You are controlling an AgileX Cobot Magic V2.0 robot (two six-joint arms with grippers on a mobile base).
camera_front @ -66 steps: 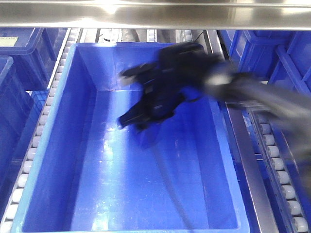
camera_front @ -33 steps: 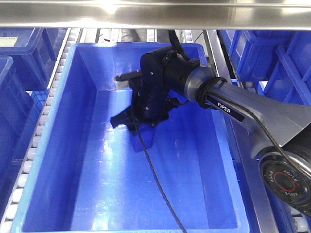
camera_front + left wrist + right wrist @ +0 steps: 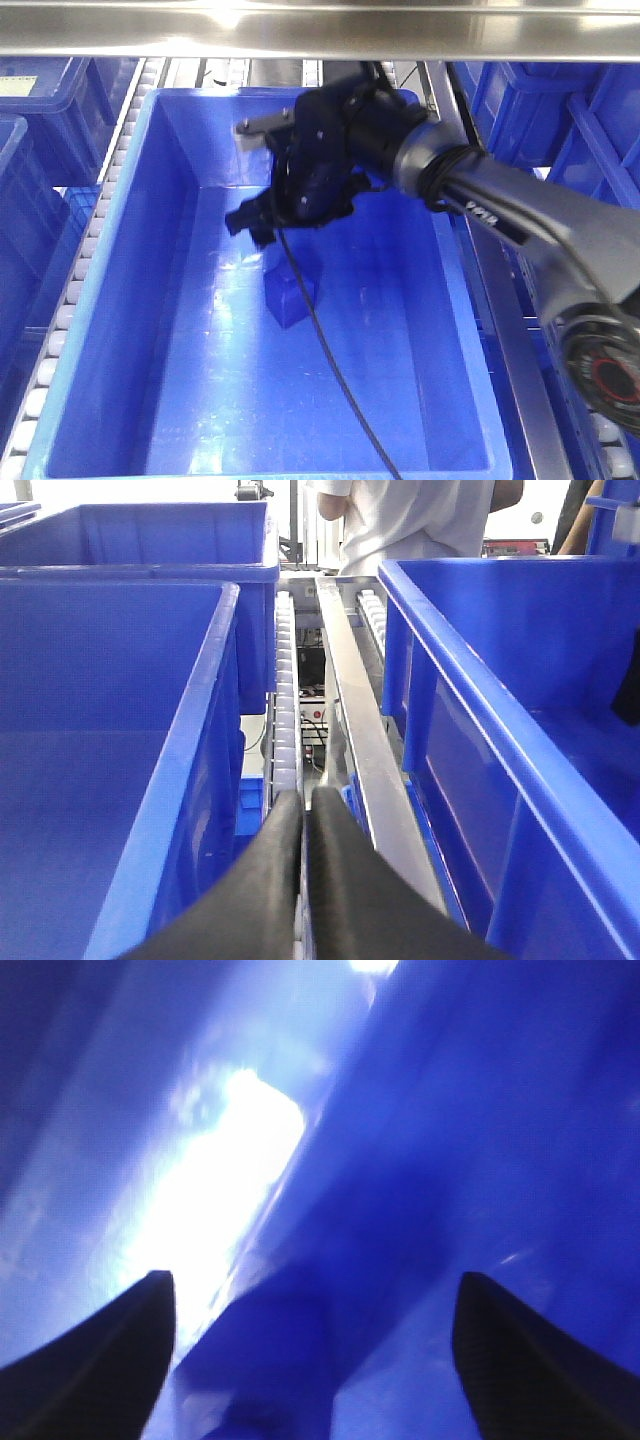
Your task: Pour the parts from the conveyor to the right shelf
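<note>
The part, a small bright-blue block (image 3: 290,292), lies on the floor of the large deep-blue bin (image 3: 165,300) in the middle. My right gripper (image 3: 243,175) hangs open above it, a little toward the bin's far wall, not touching it. In the right wrist view the block (image 3: 270,1360) shows blurred below and between the spread fingers of the right gripper (image 3: 315,1280). My left gripper (image 3: 305,810) is shut on nothing, over the white roller track (image 3: 287,700) between two bins. The conveyor is in view.
More blue bins stand at left (image 3: 35,110) and right (image 3: 560,110). Roller tracks (image 3: 75,290) and a steel rail (image 3: 505,320) flank the middle bin. A cable (image 3: 340,380) trails across the bin. A person in white (image 3: 410,520) stands beyond the shelf.
The right gripper has moved up and toward the bin's far wall, staying open. The blue block, partly under it before, now lies in plain sight on the bin floor.
</note>
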